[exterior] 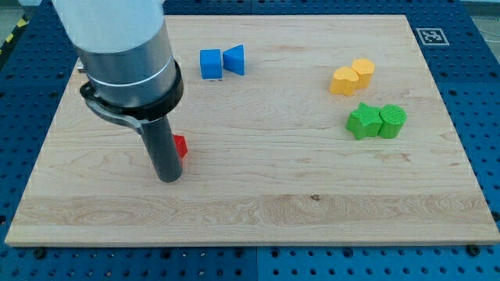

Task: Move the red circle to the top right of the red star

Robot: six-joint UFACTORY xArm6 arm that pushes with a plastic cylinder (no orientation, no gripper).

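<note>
Board (258, 207): pale wood, lying on a blue pegged table (476, 94); a black-and-white marker (430, 35) sits at its top right corner.
Arm (125, 55): a wide grey body narrowing to the dark rod, over the board's left part.
My tip (169, 178): the rod's lower end, on the board left of centre. There is no pincer here, only the rod, and it has hold of nothing.
Red block (180, 146): only a small part shows at the rod's right side, just above my tip and seemingly touching the rod. Whether it is the circle or the star cannot be told; the rest is hidden behind the rod, and no second red block shows.
Open room: the whole lower half of the board and its middle are bare wood; the left edge is near the rod.
Blue pair: a cube (210, 64) and a wedge-like block (235, 59), just beside each other near the top edge, up and right of the rod.
Yellow pair: two blocks (351, 76) touching, upper right.
Green pair: two blocks (377, 121) touching, just below the yellow ones, well apart from my tip.
In the way: nothing lies between the red block and the bare middle.
</note>
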